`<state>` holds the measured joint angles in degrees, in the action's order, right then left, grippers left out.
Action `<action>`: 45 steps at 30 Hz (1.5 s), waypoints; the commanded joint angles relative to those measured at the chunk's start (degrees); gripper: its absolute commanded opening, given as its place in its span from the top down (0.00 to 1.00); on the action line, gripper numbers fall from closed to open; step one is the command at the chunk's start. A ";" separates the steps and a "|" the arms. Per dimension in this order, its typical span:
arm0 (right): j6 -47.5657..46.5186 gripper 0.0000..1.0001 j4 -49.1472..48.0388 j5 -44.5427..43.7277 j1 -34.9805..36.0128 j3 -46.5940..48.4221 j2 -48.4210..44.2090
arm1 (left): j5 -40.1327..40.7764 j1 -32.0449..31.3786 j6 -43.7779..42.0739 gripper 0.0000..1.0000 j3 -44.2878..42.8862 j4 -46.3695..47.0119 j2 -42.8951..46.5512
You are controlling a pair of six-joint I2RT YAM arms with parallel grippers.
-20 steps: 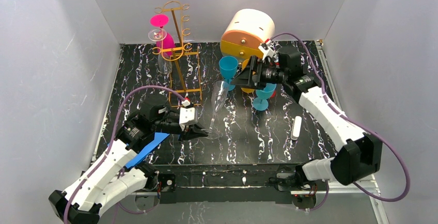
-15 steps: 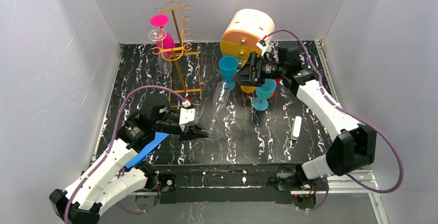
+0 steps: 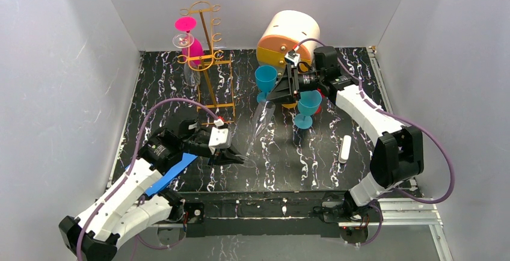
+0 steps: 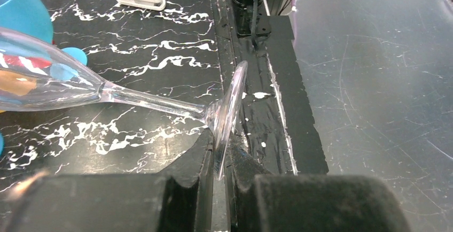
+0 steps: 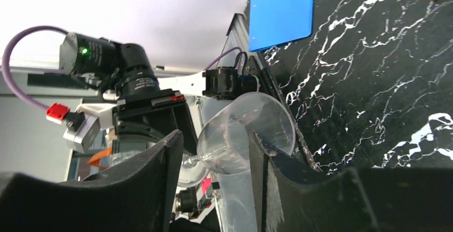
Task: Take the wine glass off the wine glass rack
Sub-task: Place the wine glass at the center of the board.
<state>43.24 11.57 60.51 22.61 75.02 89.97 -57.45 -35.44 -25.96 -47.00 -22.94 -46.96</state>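
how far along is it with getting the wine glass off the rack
Done: a clear wine glass is off the wine glass rack. In hand: the left gripper is shut on its foot, and the right gripper has its jaws either side of the bowl, not clamped yet. Left: probably the handover, then setting it down. A pink glass hangs on the rack.

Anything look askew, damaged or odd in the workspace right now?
Yes: the clear wine glass hangs slanted in mid-air, pinched only by the edge of its foot in the left end effector, while the right end effector straddles its bowl, not yet clamped.
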 commanded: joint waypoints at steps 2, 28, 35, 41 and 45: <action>-2.00 0.47 -0.04 14.09 0.17 2.98 0.31 | -2.00 -0.24 -3.34 1.00 -3.26 -1.35 -1.20; -14.70 0.60 14.48 24.67 1.73 2.70 0.73 | 12.06 -0.24 -15.25 1.00 -9.39 -10.19 -5.60; -28.76 0.56 32.15 21.10 2.02 7.52 3.60 | 16.29 -0.24 -17.57 1.00 -10.05 -8.99 -5.77; -30.64 0.55 34.09 20.24 2.07 8.32 3.80 | 16.41 -0.20 -18.05 1.00 -10.30 -7.96 -5.19; -34.68 0.59 39.17 16.56 2.31 9.55 4.77 | 17.40 -0.24 -17.50 1.00 -10.33 -5.29 -4.96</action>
<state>11.73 40.27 73.47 21.80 82.30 94.19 -49.12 -36.97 -42.89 -54.39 -39.13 -51.81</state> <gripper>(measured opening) 0.423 0.063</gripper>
